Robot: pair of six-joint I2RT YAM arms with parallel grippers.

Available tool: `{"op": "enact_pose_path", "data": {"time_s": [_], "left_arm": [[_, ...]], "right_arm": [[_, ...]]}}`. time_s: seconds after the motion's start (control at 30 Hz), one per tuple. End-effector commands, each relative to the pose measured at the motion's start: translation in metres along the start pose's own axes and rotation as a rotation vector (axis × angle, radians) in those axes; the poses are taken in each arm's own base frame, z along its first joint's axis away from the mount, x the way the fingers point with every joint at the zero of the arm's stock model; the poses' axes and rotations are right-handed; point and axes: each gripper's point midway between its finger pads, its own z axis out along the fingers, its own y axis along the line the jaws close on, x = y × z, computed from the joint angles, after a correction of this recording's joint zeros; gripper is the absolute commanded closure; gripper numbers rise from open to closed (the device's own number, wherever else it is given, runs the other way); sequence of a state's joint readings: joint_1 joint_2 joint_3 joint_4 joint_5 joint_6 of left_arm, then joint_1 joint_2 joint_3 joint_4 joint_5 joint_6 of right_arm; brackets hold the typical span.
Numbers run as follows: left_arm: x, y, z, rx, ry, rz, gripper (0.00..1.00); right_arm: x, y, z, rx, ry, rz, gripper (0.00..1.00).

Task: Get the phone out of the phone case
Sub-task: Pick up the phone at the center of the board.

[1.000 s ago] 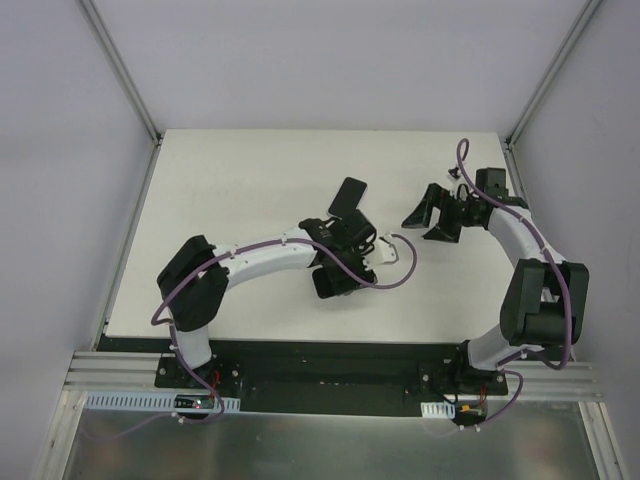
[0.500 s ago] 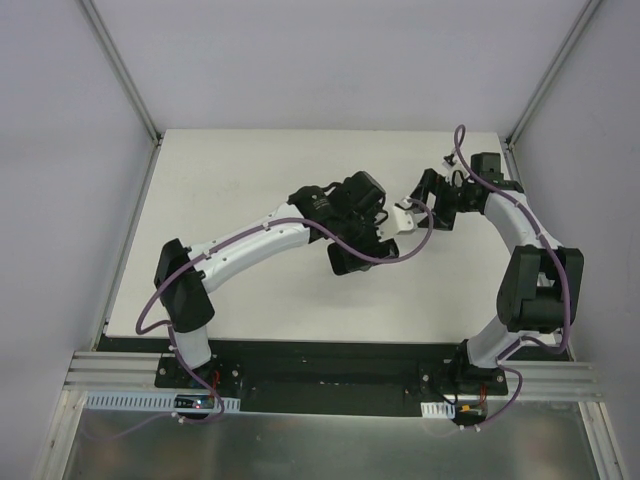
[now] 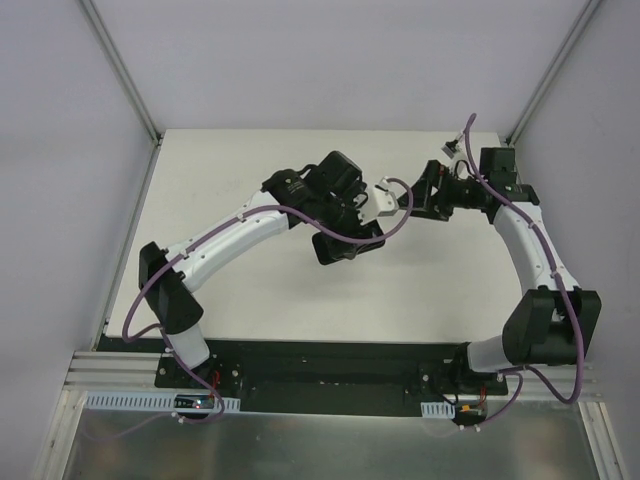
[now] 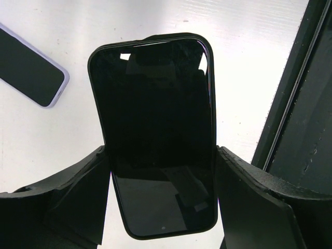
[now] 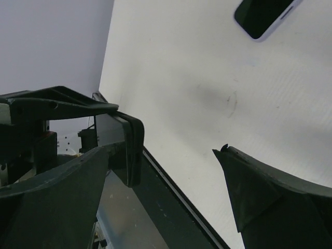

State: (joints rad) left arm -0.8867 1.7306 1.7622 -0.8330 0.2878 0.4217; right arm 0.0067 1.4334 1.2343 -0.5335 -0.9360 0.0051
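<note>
Bright, even overhead light, soft shadows on the white table (image 3: 420, 290). My right fingers (image 5: 270, 192) blur slightly; the phone (image 4: 155, 129) glass shows glare.

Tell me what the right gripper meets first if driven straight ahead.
Most likely the cased phone clamped in the left gripper. It sits edge-on just ahead of the open right gripper, nearer its left finger, though depth is unclear.
</note>
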Motion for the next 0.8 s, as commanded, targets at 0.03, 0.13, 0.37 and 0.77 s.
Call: {"op": "enact_pose_path", "data": {"time_s": [0.03, 0.13, 0.37, 0.77], "left_arm": [[-0.039, 0.008, -0.042, -0.064, -0.132, 0.044, 1.0], [-0.05, 0.022, -0.049, -0.141, -0.149, 0.013, 1.0], [-0.069, 0.049, -0.066, -0.291, -0.197, -0.041, 1.0], [-0.071, 0.081, -0.068, -0.44, -0.226, -0.16, 1.0]], "right_arm": [[0.012, 0.043, 0.007, -0.143, 0.039, -0.051, 0.01], [0.006, 0.05, 0.009, -0.176, -0.052, -0.074, 0.01], [-0.01, 0.069, 0.008, -0.233, -0.159, -0.109, 0.01], [-0.025, 0.093, 0.009, -0.244, -0.217, -0.108, 0.01]]}}
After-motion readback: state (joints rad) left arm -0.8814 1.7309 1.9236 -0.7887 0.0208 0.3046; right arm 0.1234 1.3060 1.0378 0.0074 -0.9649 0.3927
